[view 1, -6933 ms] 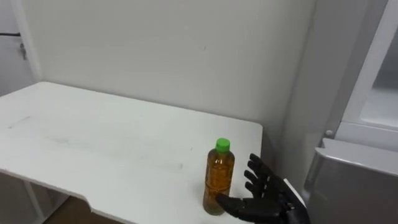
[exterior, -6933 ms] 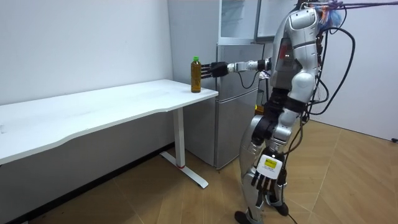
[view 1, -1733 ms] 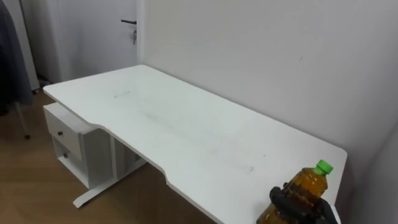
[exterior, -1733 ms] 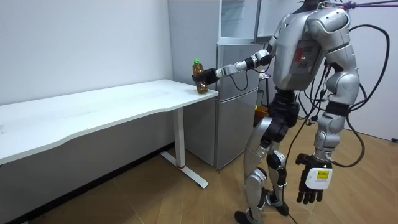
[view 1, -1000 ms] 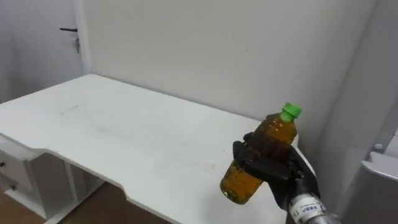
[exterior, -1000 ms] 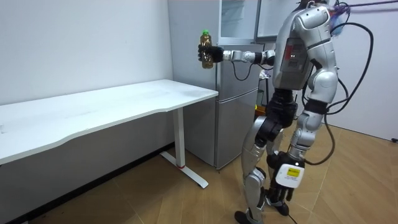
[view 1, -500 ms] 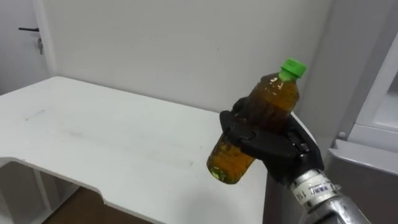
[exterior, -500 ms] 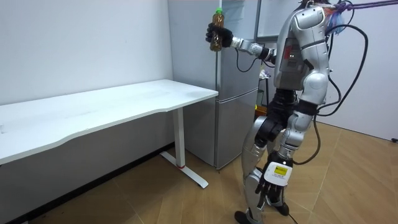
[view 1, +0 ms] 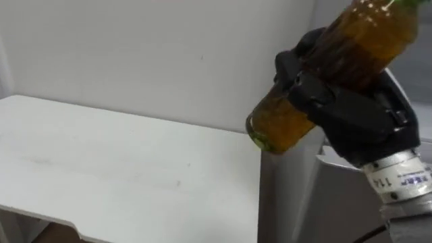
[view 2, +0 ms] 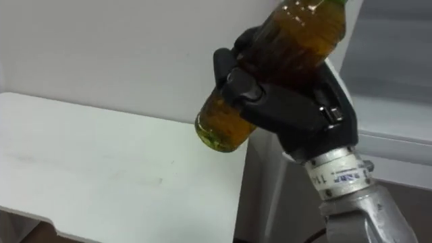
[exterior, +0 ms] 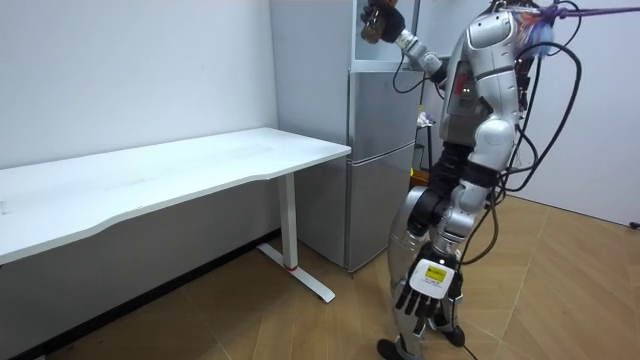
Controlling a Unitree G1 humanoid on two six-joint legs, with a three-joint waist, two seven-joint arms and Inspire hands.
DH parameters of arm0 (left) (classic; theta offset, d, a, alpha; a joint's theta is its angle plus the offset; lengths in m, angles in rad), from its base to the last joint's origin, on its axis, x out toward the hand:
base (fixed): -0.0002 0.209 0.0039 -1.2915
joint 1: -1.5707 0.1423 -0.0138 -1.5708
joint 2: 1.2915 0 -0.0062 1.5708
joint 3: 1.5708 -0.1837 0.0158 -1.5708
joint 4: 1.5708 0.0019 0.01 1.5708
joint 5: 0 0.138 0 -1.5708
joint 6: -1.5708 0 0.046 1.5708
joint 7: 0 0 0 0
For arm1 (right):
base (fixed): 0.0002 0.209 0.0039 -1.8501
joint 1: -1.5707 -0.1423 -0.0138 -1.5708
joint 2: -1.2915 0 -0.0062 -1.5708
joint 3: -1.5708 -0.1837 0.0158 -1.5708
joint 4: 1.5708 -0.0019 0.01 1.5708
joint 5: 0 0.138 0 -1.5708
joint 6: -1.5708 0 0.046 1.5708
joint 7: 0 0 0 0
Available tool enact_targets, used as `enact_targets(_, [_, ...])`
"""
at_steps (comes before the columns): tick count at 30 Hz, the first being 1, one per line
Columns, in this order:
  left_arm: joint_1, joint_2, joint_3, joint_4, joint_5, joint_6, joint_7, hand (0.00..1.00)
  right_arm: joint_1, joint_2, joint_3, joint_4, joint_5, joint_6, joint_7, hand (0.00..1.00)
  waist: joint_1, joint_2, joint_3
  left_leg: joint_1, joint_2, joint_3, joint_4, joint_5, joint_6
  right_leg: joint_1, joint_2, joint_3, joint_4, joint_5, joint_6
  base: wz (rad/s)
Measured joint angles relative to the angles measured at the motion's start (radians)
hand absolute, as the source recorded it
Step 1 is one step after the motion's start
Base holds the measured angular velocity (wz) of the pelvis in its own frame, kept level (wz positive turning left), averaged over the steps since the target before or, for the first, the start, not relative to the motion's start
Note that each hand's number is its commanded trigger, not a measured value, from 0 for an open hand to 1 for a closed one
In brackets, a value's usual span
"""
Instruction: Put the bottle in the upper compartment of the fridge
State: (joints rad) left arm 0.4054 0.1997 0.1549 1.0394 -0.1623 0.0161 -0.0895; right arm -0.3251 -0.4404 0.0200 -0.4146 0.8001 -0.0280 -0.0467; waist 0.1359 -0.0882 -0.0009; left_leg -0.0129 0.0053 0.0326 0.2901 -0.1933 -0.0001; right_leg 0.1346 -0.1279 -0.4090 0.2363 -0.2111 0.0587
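- Right hand (view 1: 358, 118): fingers and thumb are wrapped round the bottle (view 1: 361, 40), which it holds in the air at 1 o'clock in the left eye view.
- Bottle: holds amber liquid and is tilted, top toward 1 o'clock and base toward 7 o'clock.
- Table (view 1: 121, 175): white, at 8 o'clock.
- Fridge (exterior: 385, 150): grey. The robot stands before it, with the bottle level with the upper compartment.
- Left hand (exterior: 425, 295): hangs beside the leg, fingers relaxed.

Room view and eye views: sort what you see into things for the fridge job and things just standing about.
For the job: bottle, tilted, in the right hand, fingers curled round it; upper fridge compartment.
Standing about: white table; left hand, hanging open at the robot's side.
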Motion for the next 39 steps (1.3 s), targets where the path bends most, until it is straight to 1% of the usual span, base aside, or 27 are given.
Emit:
enact_targets(4, [0.002, -0.001, 0.000, 0.001, 0.000, 0.000, 0.001, 0.00, 0.000, -0.003, -0.042, 0.000, -0.012, 0.000, -0.029, 1.00, -0.009, 0.003, -0.0006, 0.007, 0.009, 0.012, -0.001, -0.001, -0.003, -0.005, 0.006, 0.014, 0.001, 0.003, -0.005, -0.12])
enact_targets(6, [0.004, -0.001, 0.000, 0.002, 0.005, 0.000, 0.001, 0.00, 0.000, -0.012, -0.068, 0.000, -0.013, 0.000, -0.038, 1.00, -0.024, 0.006, -0.0009, 0.007, 0.012, 0.017, -0.001, -0.001, -0.003, -0.007, 0.008, 0.017, 0.001, 0.004, -0.007, -0.06])
enact_targets(8, [0.005, -0.003, 0.008, 0.001, 0.019, 0.000, -0.001, 0.00, 0.001, -0.020, -0.094, 0.000, -0.017, 0.000, -0.039, 1.00, -0.031, 0.007, -0.0014, 0.007, 0.013, 0.021, -0.001, -0.001, -0.004, -0.007, 0.009, 0.020, 0.001, 0.005, -0.007, -0.05])
enact_targets(10, [0.008, -0.003, 0.010, 0.001, 0.022, 0.000, -0.003, 0.00, 0.002, -0.021, -0.121, 0.000, -0.016, 0.000, -0.042, 1.00, -0.038, 0.007, -0.0028, 0.008, 0.014, 0.025, -0.003, -0.001, -0.004, -0.007, 0.010, 0.025, 0.001, 0.005, -0.007, -0.05])
enact_targets(11, [0.013, -0.003, 0.019, 0.001, 0.022, 0.000, -0.005, 0.00, 0.002, -0.021, -0.135, 0.000, -0.016, 0.000, -0.045, 1.00, -0.047, 0.003, -0.0050, 0.008, 0.014, 0.026, -0.005, -0.001, -0.004, -0.007, 0.010, 0.025, 0.000, 0.005, -0.007, -0.05])
enact_targets(12, [0.020, -0.005, 0.032, 0.001, 0.021, -0.003, -0.008, 0.00, 0.003, -0.022, -0.151, 0.001, -0.017, 0.000, -0.046, 1.00, -0.050, 0.002, -0.0055, 0.009, 0.015, 0.031, -0.007, -0.001, -0.004, -0.006, 0.010, 0.028, 0.000, 0.005, -0.007, -0.10])
enact_targets(16, [0.030, -0.008, 0.061, 0.004, 0.014, -0.003, -0.010, 0.00, 0.024, -0.034, -0.203, 0.002, -0.016, 0.000, -0.053, 1.00, -0.058, -0.002, -0.0054, 0.016, 0.016, 0.042, -0.017, -0.001, -0.005, -0.011, 0.011, 0.040, 0.000, 0.005, -0.008, -0.09])
enact_targets(18, [0.030, -0.009, 0.066, 0.004, 0.016, -0.003, -0.011, 0.00, 0.031, -0.034, -0.210, 0.003, -0.019, 0.000, -0.060, 1.00, -0.060, -0.003, -0.0046, 0.017, 0.016, 0.043, -0.018, -0.002, -0.006, -0.015, 0.011, 0.042, 0.000, 0.005, -0.008, -0.02])
enact_targets(20, [0.030, -0.011, 0.084, 0.007, 0.016, -0.003, -0.012, 0.00, 0.033, -0.034, -0.218, 0.005, -0.021, 0.000, -0.064, 1.00, -0.075, -0.003, -0.0033, 0.017, 0.016, 0.043, -0.017, -0.003, -0.007, -0.017, 0.012, 0.044, -0.002, 0.005, -0.008, 0.00])
enact_targets(22, [0.030, -0.018, 0.099, 0.013, 0.016, -0.002, -0.012, 0.00, 0.036, -0.034, -0.238, 0.005, -0.020, 0.003, -0.065, 1.00, -0.078, -0.004, -0.0032, 0.016, 0.016, 0.047, -0.019, -0.003, -0.007, -0.017, 0.012, 0.049, -0.002, 0.005, -0.008, -0.05])
enact_targets(27, [0.027, -0.021, 0.099, 0.012, 0.016, 0.001, -0.011, 0.00, 0.037, -0.034, -0.261, 0.005, -0.021, 0.007, -0.098, 1.00, -0.087, 0.002, -0.0011, 0.015, 0.018, 0.048, -0.019, -0.004, -0.008, -0.018, 0.015, 0.054, -0.006, 0.005, -0.008, -0.01])
enact_targets(30, [0.027, -0.020, 0.099, 0.012, 0.017, 0.002, -0.013, 0.00, 0.037, -0.037, -0.263, 0.006, -0.022, 0.008, -0.108, 1.00, -0.102, 0.003, -0.0022, 0.015, 0.020, 0.048, -0.022, -0.005, -0.009, -0.020, 0.019, 0.053, -0.013, 0.006, -0.009, 0.00])
enact_targets(35, [0.027, -0.020, 0.099, 0.010, 0.018, 0.004, -0.033, 0.00, 0.037, -0.038, -0.267, 0.009, -0.021, 0.008, -0.143, 1.00, -0.108, 0.004, -0.0027, 0.024, 0.022, 0.055, -0.031, -0.005, -0.011, -0.015, 0.020, 0.060, -0.016, 0.006, -0.009, -0.03])
enact_targets(38, [0.022, -0.020, 0.097, 0.011, 0.018, 0.004, -0.033, 0.00, 0.037, -0.054, -0.275, 0.041, -0.019, 0.008, -0.156, 1.00, -0.111, 0.000, -0.0017, 0.025, 0.022, 0.055, -0.033, -0.005, -0.011, -0.015, 0.021, 0.062, -0.017, 0.006, -0.009, 0.00])
enact_targets(39, [0.020, -0.020, 0.097, 0.011, 0.018, 0.004, -0.033, 0.00, 0.037, -0.068, -0.275, 0.063, -0.020, 0.008, -0.162, 1.00, -0.110, -0.003, -0.0001, 0.025, 0.022, 0.055, -0.033, -0.005, -0.011, -0.018, 0.021, 0.062, -0.017, 0.006, -0.009, 0.00])
